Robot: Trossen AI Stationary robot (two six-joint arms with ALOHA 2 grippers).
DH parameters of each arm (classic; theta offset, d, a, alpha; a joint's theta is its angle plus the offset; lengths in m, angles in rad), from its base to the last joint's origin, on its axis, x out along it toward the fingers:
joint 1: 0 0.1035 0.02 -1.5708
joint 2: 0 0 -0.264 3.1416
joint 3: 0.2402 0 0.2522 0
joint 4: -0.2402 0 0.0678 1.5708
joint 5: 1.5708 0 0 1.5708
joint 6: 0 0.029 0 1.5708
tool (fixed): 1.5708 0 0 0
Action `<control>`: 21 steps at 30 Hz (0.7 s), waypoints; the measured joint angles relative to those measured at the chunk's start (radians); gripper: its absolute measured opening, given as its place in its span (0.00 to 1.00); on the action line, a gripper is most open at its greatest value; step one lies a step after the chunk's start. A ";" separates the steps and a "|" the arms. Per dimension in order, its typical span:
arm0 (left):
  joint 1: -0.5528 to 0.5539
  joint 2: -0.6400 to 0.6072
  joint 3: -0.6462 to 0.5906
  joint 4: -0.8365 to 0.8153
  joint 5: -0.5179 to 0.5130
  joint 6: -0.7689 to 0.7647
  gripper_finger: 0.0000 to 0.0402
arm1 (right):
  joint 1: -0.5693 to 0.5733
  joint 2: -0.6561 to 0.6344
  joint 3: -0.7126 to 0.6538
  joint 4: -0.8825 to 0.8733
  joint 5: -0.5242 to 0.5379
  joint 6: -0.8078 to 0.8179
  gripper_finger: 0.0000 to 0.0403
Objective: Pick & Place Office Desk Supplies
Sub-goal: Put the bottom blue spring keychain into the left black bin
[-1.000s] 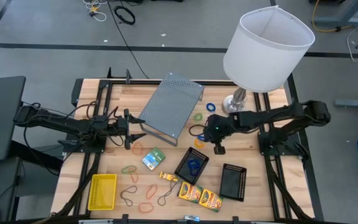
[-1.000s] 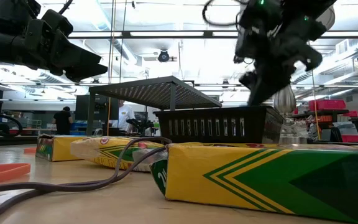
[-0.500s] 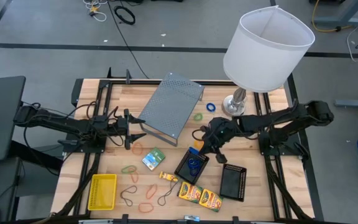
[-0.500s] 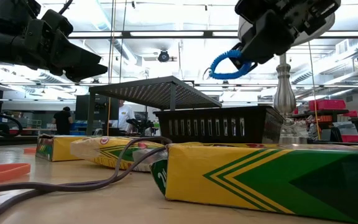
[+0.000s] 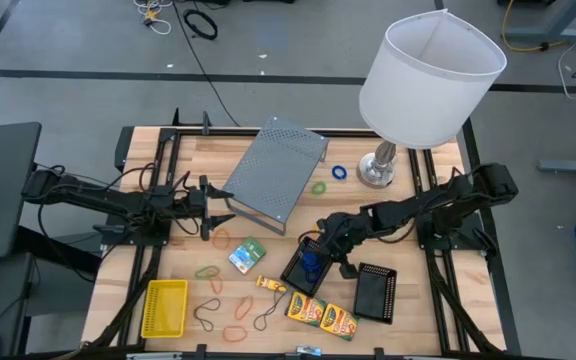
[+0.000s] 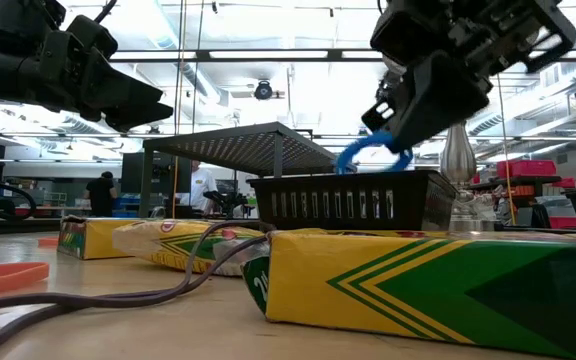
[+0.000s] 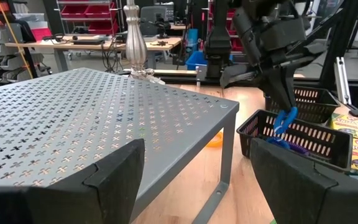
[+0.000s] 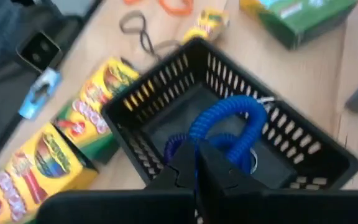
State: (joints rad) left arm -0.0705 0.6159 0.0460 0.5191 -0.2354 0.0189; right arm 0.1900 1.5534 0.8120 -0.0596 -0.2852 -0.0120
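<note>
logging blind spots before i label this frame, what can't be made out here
- High view: the blue rubber band is hidden under the right gripper, above the mesh tray.
- Low view: the tray's inside is hidden by its own wall and the crayon box in front.
- Right wrist view: blur hides how many bands already lie in the tray.
- Left wrist view: the shelf blocks the table behind it.

Bare wood lay open at the table's (image 5: pixel 193 150) upper left in the high view. The grey perforated shelf (image 5: pixel 273 172) blocked the upper centre; the lamp (image 5: pixel 423 75) overhung the upper right. Rubber-band loops (image 5: pixel 218 300), crayon boxes (image 5: pixel 323 315) and two mesh trays (image 5: pixel 376 292) crowded the lower middle.
</note>
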 joint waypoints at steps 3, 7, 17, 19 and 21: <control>0.000 0.000 0.000 0.000 0.000 0.000 0.73 | 0.005 0.018 0.000 0.000 0.023 0.001 0.00; 0.000 0.000 0.000 0.000 0.000 0.000 0.73 | 0.005 0.033 0.000 0.008 0.024 0.001 0.02; 0.000 0.000 0.000 -0.002 0.000 -0.003 0.73 | 0.006 0.031 0.000 0.011 0.068 -0.007 0.21; 0.000 0.000 0.000 -0.002 0.000 -0.003 0.73 | 0.006 0.031 0.000 0.011 0.068 -0.007 0.26; 0.000 0.000 0.000 -0.002 0.000 -0.003 0.73 | 0.006 0.031 0.000 0.011 0.073 -0.007 0.30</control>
State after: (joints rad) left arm -0.0704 0.6161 0.0458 0.5171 -0.2356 0.0157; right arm 0.1955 1.5841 0.8124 -0.0490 -0.2117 -0.0193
